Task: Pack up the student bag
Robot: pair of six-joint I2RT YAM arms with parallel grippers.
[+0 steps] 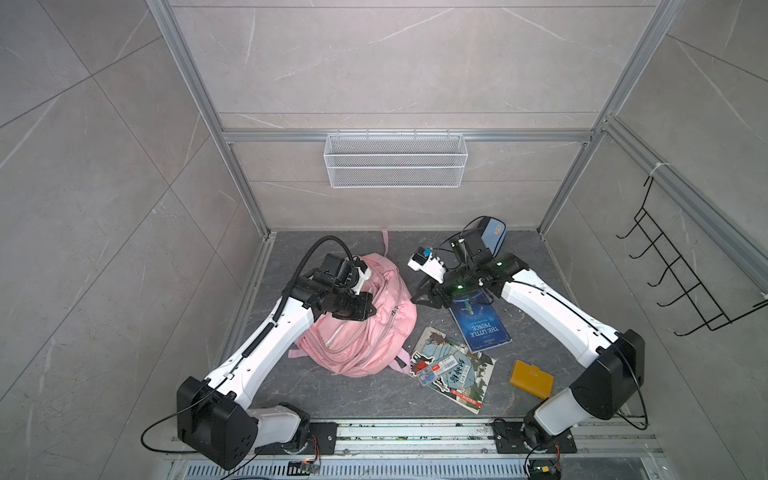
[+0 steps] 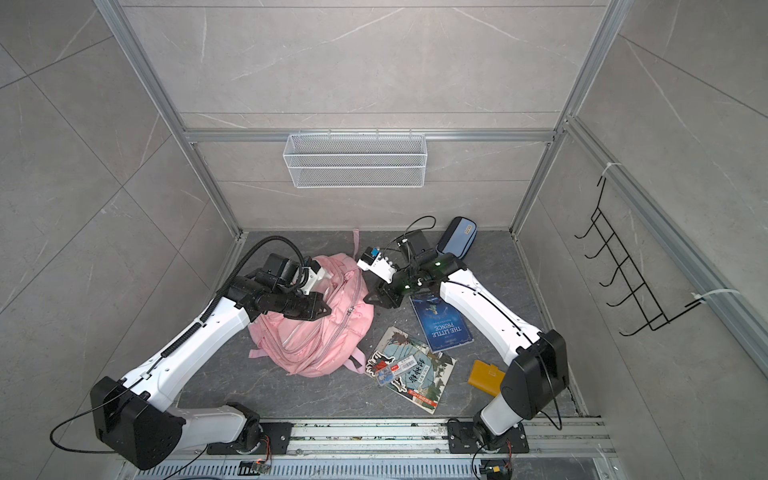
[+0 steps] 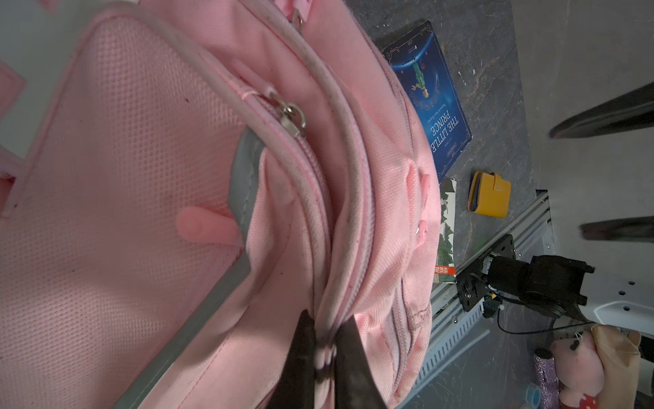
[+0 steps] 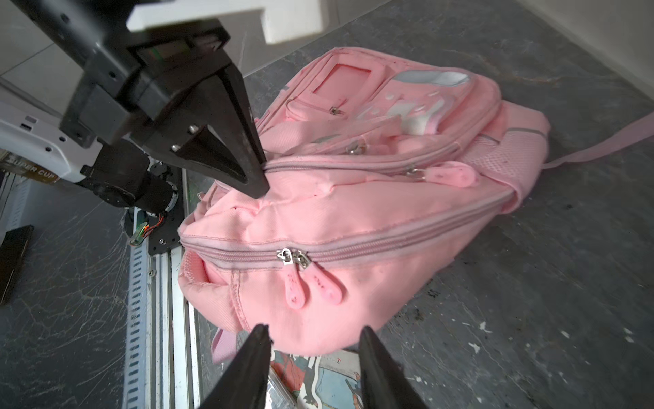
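On the desk by the left arm, the bag (image 1: 365,332) lies zipped, so while the left jaws pinch its upper fabric, the spread right jaws should, I judge, close squarely on one zip pull (image 4: 295,288) and draw along the track.

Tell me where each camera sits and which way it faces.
Both top views: overhead, looking down on the student bag; left gripper and right gripper show.
Left wrist: on the left arm, close over the bag; left gripper shut on it.
Right wrist: low beside the bag's zipped side; right gripper open, empty.
Shared: both wrist views show the left gripper's pinch.
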